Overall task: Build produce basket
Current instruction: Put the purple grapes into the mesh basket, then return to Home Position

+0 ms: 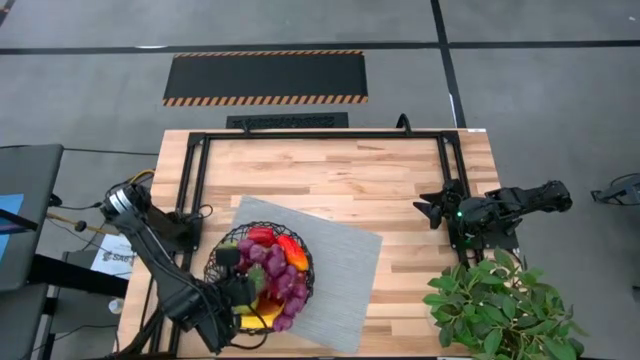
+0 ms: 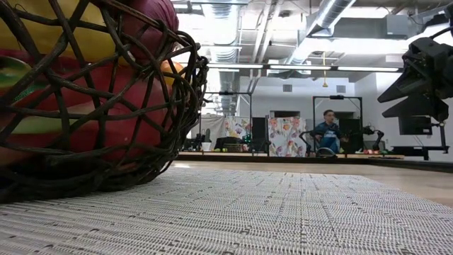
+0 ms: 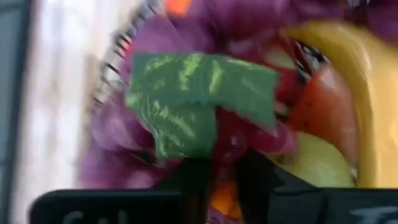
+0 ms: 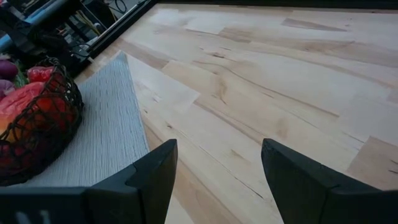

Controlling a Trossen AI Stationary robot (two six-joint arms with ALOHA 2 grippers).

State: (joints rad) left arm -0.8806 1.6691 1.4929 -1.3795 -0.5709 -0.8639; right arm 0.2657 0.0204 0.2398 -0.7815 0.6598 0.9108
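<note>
Item 1, my left arm: I am reaching it from the table's left edge toward the near side, elbow bent, wrist hanging over the near-left rim of the basket (image 1: 262,270). My left gripper (image 1: 243,290) is sitting just above the produce (image 1: 272,262). In the left wrist view a green patterned piece (image 3: 186,99) is showing close beyond my fingers (image 3: 193,180), but I cannot tell whether they are clamping it or merely pointing at it.

Item 2, my right arm: I am keeping it folded at the table's right edge, well apart from the basket. My right gripper (image 1: 432,208) is pointing across the bare wood, and in the right wrist view its fingers (image 4: 155,177) are standing wide apart with nothing between them.

Item 3, the basket: it is resting on the grey mat (image 1: 340,275) at the table's (image 1: 340,175) near-left part, piled with purple grapes (image 1: 285,285), a red piece, an orange piece and a yellow piece at its near edge.

Item 4, surroundings: a leafy green plant (image 1: 500,310) is standing at the near-right corner, just beside my right arm. A black frame (image 1: 320,135) is running round the tabletop. In the low view a person (image 2: 328,132) is sitting far back in the room.
</note>
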